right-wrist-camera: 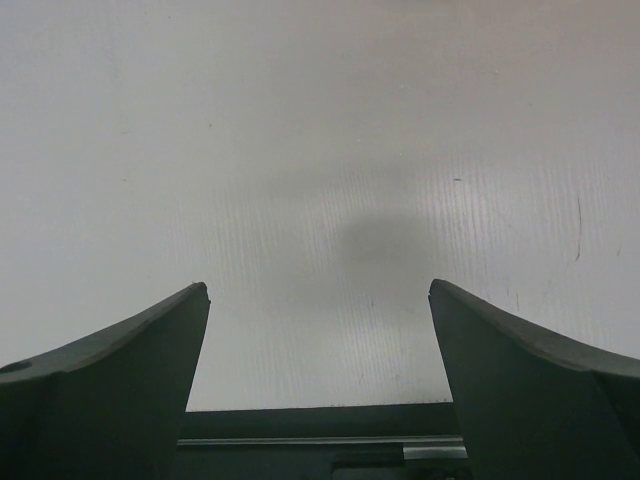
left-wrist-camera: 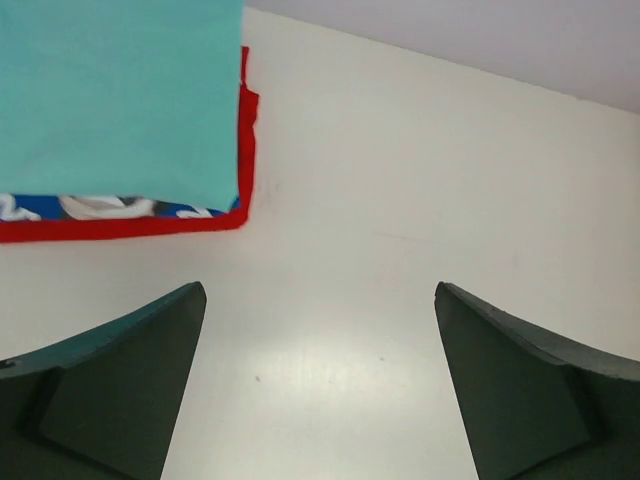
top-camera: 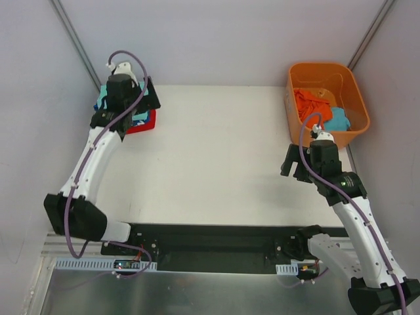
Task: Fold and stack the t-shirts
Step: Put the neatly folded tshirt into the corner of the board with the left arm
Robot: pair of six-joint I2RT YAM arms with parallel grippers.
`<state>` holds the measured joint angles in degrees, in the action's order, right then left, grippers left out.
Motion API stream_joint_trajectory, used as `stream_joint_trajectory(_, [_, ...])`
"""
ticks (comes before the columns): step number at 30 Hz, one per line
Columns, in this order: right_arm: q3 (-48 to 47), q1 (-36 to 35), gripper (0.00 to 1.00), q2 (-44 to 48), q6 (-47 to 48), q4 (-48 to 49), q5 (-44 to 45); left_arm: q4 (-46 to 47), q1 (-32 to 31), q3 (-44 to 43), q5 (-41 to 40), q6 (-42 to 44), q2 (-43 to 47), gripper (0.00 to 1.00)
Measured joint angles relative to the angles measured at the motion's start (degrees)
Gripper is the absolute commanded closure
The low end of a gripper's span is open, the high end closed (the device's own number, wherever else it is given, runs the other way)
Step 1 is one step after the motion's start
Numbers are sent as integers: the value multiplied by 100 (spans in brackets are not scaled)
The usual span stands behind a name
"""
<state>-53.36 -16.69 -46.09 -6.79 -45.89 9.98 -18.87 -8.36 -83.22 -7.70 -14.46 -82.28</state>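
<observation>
White table (top-camera: pixel 216 157), far-left corner: folded stack, mint-teal t-shirt (left-wrist-camera: pixel 120 90) over royal-blue t-shirt (left-wrist-camera: pixel 100 208) over red t-shirt (left-wrist-camera: pixel 120 230); left gripper (left-wrist-camera: pixel 320 290) just beside it, fingers wide, empty; right gripper (right-wrist-camera: pixel 318 289) near orange tub (top-camera: pixel 320 65), fingers wide, empty.

At upper left of the frame, folded t-shirts (left-wrist-camera: pixel 120 100) lie stacked on the table (top-camera: pixel 216 164); at upper right, a tub (top-camera: pixel 355 98) holds more clothes (top-camera: pixel 314 104).
</observation>
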Motion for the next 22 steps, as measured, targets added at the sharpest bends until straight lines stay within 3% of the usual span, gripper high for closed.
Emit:
stream_joint_trajectory(3, [157, -2, 4, 96, 0, 310, -125, 46, -330, 994, 116, -656, 671, 1])
stream_joint_trajectory(5, [452, -2, 4, 210, 0, 577, -197, 57, -876, 1814, 39, -1106, 944, 1])
stream_joint_trajectory(9, [1344, -7, 4, 415, -22, 1259, -275, -153, -1875, 3128, 26, -1705, 1132, 1])
stream_joint_trajectory(11, [1871, -7, 4, 516, -55, 1541, -354, -328, -2035, 3567, 9, -1902, 1244, 1])
stream_joint_trajectory(15, [2533, -7, 4, 704, -144, 1952, -446, -516, -2044, 3976, -170, -2157, 1871, 1])
stream_joint_trajectory(22, [2570, -7, 4, 933, -173, 2337, -374, -417, -2046, 4044, -476, -2267, 3069, 1])
